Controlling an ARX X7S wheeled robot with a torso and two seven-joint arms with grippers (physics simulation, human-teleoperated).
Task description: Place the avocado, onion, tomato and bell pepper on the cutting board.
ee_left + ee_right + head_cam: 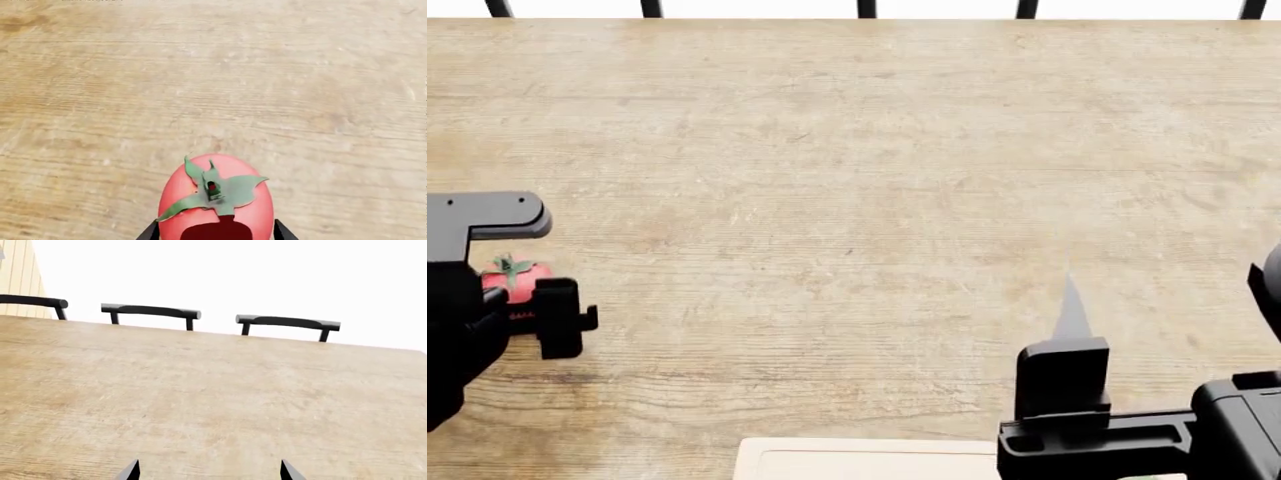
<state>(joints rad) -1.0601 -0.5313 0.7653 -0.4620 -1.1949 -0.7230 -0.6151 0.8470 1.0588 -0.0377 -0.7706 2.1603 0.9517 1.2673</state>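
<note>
The tomato (217, 200) sits low in the centre of the left wrist view, its green calyx (215, 191) facing the camera; the two dark fingertips (149, 232) of the left gripper (217, 234) flank it at the bottom edge, one on each side, pressed against or just beside its red skin, so the gripper appears closed on the fruit, narrowed to the tomato's width; behind it the wooden table (213, 75) fills the rest of that view.

In the head view the same tomato (515, 279) shows at the left edge of the frame, at mid-height, mostly hidden by the black left gripper (521, 312) that surrounds it; only a red patch and a bit of green calyx peek out; whether it is raised clear of the table cannot be told.

The right gripper (1073, 360) stands at the lower right of the head view, one pale pointed fingertip (1073, 312) rising above its black body; in the right wrist view its two finger points (131, 471) sit well apart at the bottom edge with nothing between them but bare table, so it is wide open and holds nothing.

The cutting board (868, 459) shows only as a pale strip with a rounded corner at the bottom centre of the head view, well apart from the tomato, to its lower right; black chair backs (152, 311) line the far edge of the table in the right wrist view.
</note>
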